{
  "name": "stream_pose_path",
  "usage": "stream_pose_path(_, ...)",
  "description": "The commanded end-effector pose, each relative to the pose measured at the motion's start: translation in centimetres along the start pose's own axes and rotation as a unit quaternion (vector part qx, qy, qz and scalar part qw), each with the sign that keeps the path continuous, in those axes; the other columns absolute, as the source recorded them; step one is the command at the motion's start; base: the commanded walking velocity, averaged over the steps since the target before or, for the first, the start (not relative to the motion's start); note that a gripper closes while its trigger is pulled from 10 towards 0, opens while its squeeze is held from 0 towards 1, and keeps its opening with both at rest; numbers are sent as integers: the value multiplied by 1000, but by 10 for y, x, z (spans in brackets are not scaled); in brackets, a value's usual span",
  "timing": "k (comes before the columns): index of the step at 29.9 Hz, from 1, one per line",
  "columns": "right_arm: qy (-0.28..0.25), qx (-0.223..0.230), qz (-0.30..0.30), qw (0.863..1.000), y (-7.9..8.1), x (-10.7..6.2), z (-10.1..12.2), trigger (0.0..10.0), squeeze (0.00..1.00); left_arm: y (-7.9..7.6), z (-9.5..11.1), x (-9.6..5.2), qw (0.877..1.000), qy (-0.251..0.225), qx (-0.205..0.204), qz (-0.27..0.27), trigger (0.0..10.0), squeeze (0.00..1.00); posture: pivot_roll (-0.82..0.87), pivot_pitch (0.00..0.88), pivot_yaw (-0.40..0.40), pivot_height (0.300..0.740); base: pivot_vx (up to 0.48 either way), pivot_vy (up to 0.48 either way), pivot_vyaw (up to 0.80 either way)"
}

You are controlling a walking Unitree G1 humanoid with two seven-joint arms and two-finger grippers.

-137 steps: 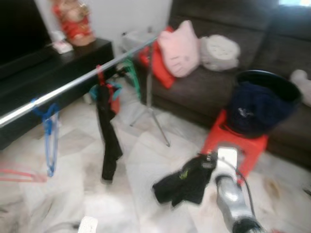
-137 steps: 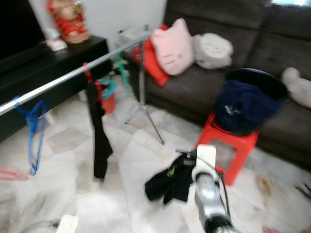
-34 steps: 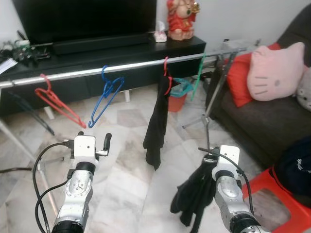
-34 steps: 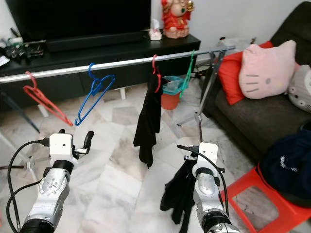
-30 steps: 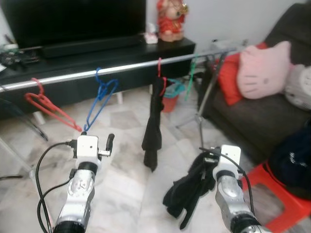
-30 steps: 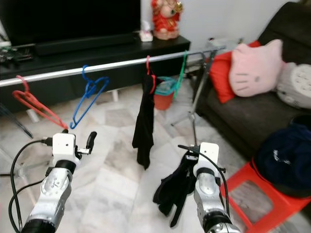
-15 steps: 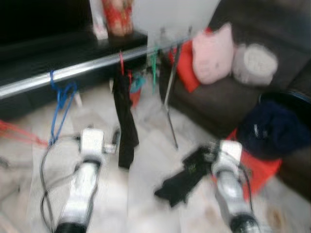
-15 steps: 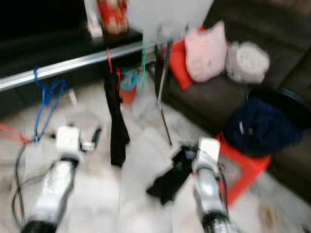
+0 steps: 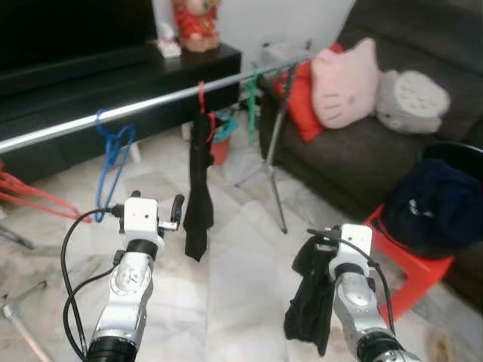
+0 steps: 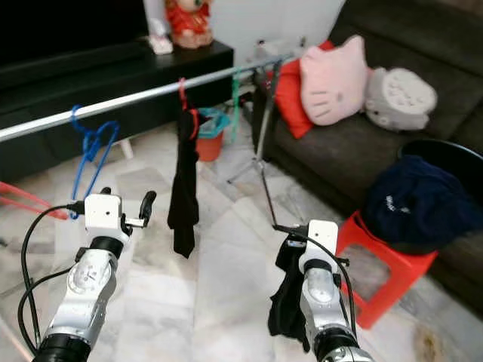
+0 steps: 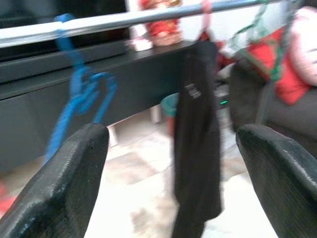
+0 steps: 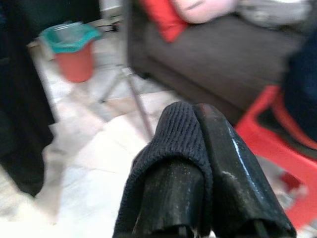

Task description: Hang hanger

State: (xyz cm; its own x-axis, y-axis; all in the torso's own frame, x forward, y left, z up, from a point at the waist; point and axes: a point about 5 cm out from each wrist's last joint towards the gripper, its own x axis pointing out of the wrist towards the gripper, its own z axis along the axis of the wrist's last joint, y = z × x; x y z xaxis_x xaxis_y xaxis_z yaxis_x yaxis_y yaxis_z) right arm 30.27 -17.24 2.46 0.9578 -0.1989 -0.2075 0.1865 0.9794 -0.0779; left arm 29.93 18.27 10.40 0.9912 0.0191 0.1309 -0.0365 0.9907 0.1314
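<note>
Hanger: blue hanger (image 9: 111, 154) hooked on the silver rail (image 9: 151, 103), upper left of frame, near the red hanger (image 9: 202, 105) carrying a black garment (image 9: 198, 192).
Right gripper (image 12: 198, 148): lower right, fingers clamped tight on dark cloth (image 9: 309, 302).
Left gripper (image 11: 168, 148): lower left, fingers spread wide, nothing between them, facing the rail.

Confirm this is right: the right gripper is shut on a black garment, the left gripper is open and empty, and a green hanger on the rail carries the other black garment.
One detail is wrong. The hanging black garment is on a red hanger, as the left eye view shows; the green hanger hangs bare. The rest stands: the right gripper is shut on a black garment, and the left gripper is open and empty.
</note>
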Motion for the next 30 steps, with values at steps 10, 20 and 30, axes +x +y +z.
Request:
stream_pose_path(10,-20,-4,2,1000,-3,2,7,10000,0,-1,5,5,1000,-6,-2,4,10000,0,72,0,-42,740,0,0,299)
stream_pose_path(20,-14,-6,2,1000,-5,1,4,10000,0,0,5,4,1000,-5,-3,10,10000,0,72,0,-42,740,230,0,509)
stream_pose_path(30,-16,0,7,1000,-3,1,5,10000,0,1,5,5,1000,-6,-2,11,10000,0,70,0,-40,740,302,0,67)
